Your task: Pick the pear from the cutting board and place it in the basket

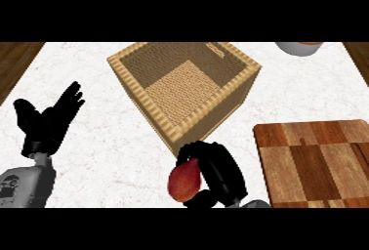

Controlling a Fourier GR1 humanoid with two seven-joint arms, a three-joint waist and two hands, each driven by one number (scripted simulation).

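One red-and-yellow pear [185,181] is what you are carrying: it sits in your right hand [220,173], whose black fingers [207,147] curl round it and clamp it from the right side. It is already off the brown chequered wooden cutting board [314,161] and hangs over the white marbled worktop [108,141], just beside the near corner of the square woven wicker basket [184,83], not yet above its opening.

Judge the pear as light, stiff enough to hold its shape, but smooth-skinned and rounded, so it could slide if your hold shifts. Its flesh would likely bruise if let fall from a height. Your hold looks to sit across its broad middle, which seems the safest place.

Most of the pear's right flank is hidden behind your fingers, and you cannot see its stem or how the thumb lies. Your right forearm is cut off at the lower edge. Your left hand [47,124] rests open at the view's left, fingers up. At the top edge a grey rounded vessel [297,48] is cut off; you cannot tell what it is.
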